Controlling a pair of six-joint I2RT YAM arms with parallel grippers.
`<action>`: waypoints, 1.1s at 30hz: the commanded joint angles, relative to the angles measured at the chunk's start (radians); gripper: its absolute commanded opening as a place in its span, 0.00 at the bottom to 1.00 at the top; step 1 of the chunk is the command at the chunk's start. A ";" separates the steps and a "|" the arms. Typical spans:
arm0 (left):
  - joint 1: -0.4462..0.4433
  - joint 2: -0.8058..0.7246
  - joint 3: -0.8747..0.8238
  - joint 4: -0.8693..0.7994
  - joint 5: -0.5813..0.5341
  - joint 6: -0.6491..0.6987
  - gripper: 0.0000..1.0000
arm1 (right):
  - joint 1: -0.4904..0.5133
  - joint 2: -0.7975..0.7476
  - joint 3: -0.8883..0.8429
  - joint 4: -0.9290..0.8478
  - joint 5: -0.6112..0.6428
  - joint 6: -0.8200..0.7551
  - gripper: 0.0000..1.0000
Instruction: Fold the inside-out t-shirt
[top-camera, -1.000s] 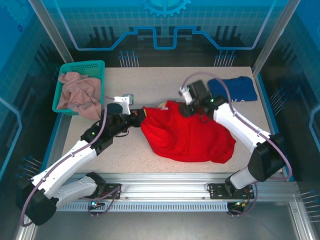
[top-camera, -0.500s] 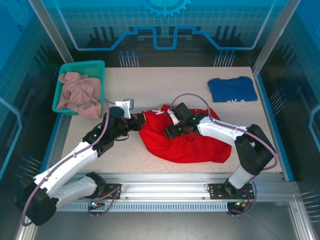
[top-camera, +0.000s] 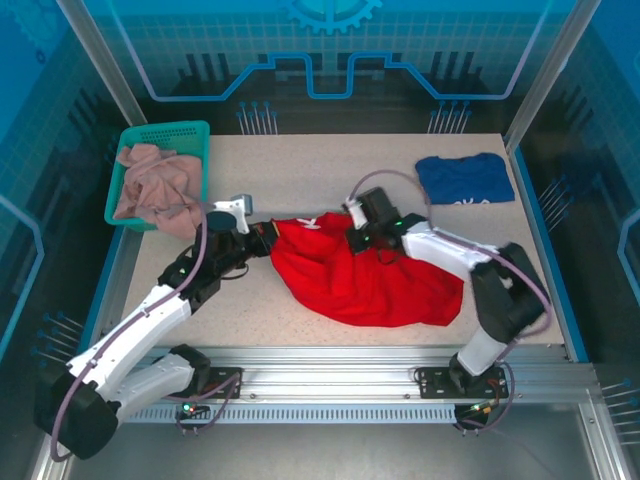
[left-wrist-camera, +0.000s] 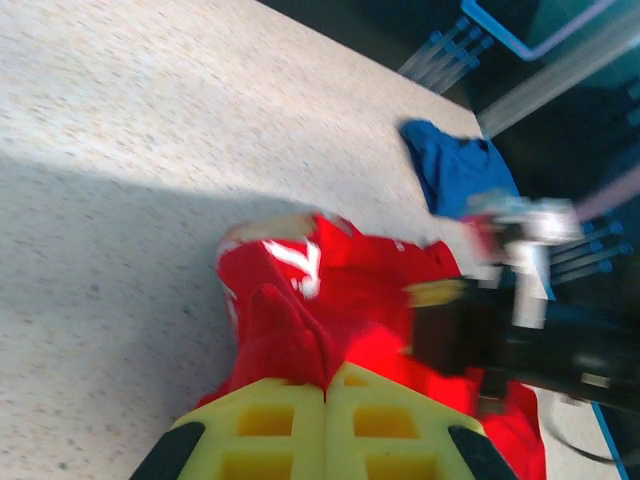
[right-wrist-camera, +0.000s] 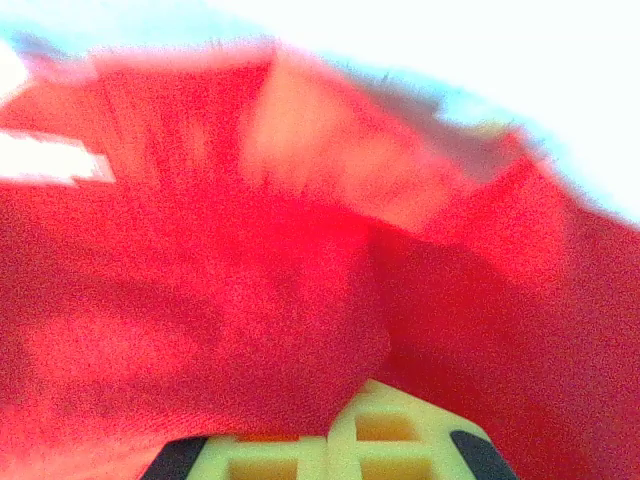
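With the left gripper (top-camera: 266, 240) and right gripper (top-camera: 357, 240) jaws clamped on the red t-shirt (top-camera: 390, 290), pulling apart evenly should spread it flat on the bench (top-camera: 300, 170).

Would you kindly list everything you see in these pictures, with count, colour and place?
inside-out t-shirt: one, bright red with a white print, crumpled mid-table towards the near edge
blue t-shirt: one, dark blue, far right corner of the table
garment: one, pale pinkish-beige, heaped in the basket and spilling over its near rim
basket: one, green, far left corner
table: one, speckled beige, under everything
left tool: one, yellow pads, shut on the inside-out t-shirt's left end
right tool: one, yellow pads, shut on the inside-out t-shirt, in from its far edge
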 joint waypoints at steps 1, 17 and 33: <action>0.068 -0.015 0.037 0.038 -0.009 -0.019 0.00 | -0.064 -0.161 0.101 -0.036 -0.134 -0.029 0.00; 0.114 -0.036 -0.072 -0.028 0.144 0.019 0.00 | -0.111 -0.412 -0.161 -0.150 -0.275 0.031 0.01; -0.128 0.089 -0.036 -0.166 -0.258 0.197 0.54 | -0.097 -0.308 -0.206 -0.117 -0.413 0.132 0.00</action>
